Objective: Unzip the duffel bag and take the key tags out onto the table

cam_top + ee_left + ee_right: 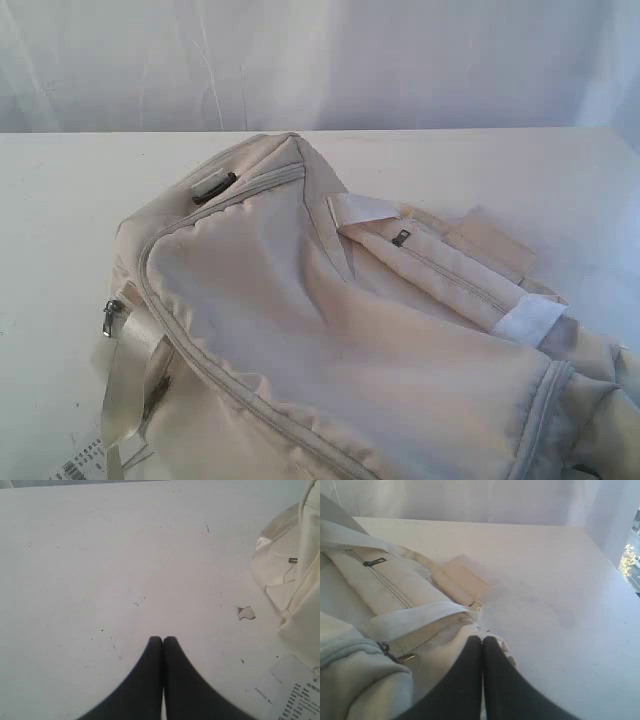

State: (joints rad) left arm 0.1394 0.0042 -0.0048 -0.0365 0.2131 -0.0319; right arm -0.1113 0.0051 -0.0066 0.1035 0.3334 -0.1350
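The cream duffel bag (pixel 330 330) lies across the white table (pixel 60 210), its grey zipper piping (pixel 190 350) closed along the top. A small side pocket with a dark zipper pull (pixel 400 238) faces up. Neither gripper shows in the exterior view. My left gripper (pixel 163 639) is shut with nothing in it, over bare table (pixel 100 555), with the bag's end (pixel 295 580) off to one side. My right gripper (pixel 483 639) is also shut and empty, just above the bag's corner (pixel 435 650). The key tags are hidden.
A paper label with a barcode (pixel 85 462) lies on the table beside the bag near the front left, also seen as a printed label (pixel 295 692). A pale webbing strap (pixel 125 390) trails there. A small chip (pixel 245 612) marks the tabletop. A white curtain (pixel 320 60) backs the table.
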